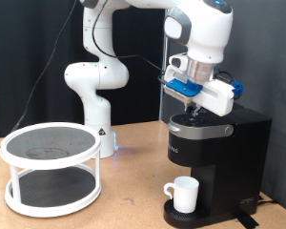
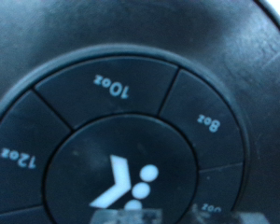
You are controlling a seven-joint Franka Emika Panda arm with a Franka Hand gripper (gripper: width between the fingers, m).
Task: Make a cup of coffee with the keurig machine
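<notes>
Standing white and tall at the back of the exterior view, the Franka Panda arm (image 1: 97,72), bending over from the top and reaching down toward the exterior view's right. Sitting at the exterior view's right on the wooden surface (image 1: 124,205), the matte-black keurig machine (image 1: 219,157), lid closed, white lettering showing on its front. Occupying the exterior view's left on the same surface, well apart from the machine, a white two-tier round rack (image 1: 52,167) with dark mesh shelves. Pressing down at the top of the machine, the gripper (image 1: 193,113), mounted below a blue-and-white wrist block; impossible to tell from either view whether its fingers are apart or together. Resting upright on the machine's round drip base, under the brew head, the white cup (image 1: 183,194), handle pointing toward the exterior view's left. Filling the wrist view, very close, the machine's round control panel (image 2: 131,121): a ring of size segments marked 12oz, 10oz (image 2: 112,89) and 8oz surrounding a central round button (image 2: 126,182) carrying a white K-shaped logo with dots; gripper tips only faintly appearing as blurred dark shapes at that picture's edge.
</notes>
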